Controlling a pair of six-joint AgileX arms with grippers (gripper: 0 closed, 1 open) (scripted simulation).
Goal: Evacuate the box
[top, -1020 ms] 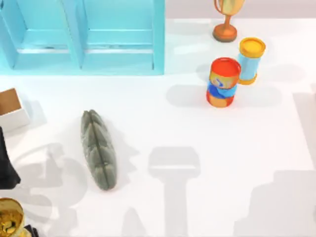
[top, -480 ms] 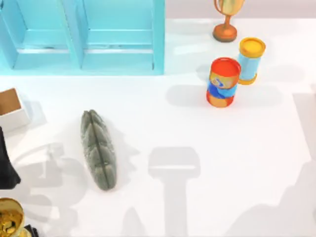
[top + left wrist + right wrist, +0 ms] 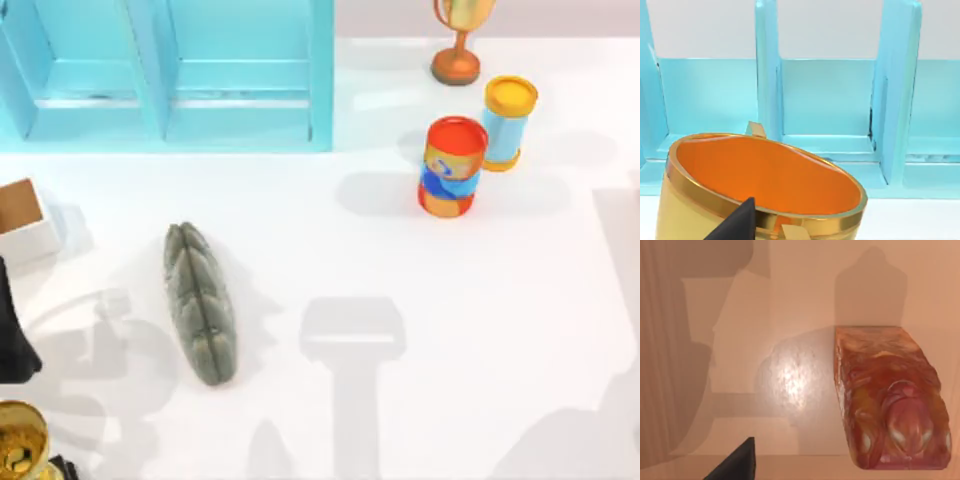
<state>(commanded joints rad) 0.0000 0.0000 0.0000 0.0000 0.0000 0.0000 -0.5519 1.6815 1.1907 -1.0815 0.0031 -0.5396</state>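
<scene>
The box (image 3: 22,218), with white walls and a brown inside, stands at the table's left edge and is partly cut off there. The part of its inside that I see is bare brown. My left arm (image 3: 12,335) is a dark shape at the left edge, just in front of the box. A gold cup (image 3: 20,445) sits at the bottom left corner. In the left wrist view, my left gripper (image 3: 737,226) is right against this gold cup (image 3: 765,175), whose inside is orange. My right gripper (image 3: 737,465) hangs over a reddish-brown carton (image 3: 890,405).
A grey stuffed cushion (image 3: 200,302) lies left of the middle. The big light-blue cabinet (image 3: 170,70) lines the back left. A red can (image 3: 452,165), a blue can with a yellow lid (image 3: 508,120) and a trophy (image 3: 458,45) stand at the back right.
The arm shadow at the table's bottom right has shrunk toward the corner. The box, the cushion, the cup and my left arm have not moved.
</scene>
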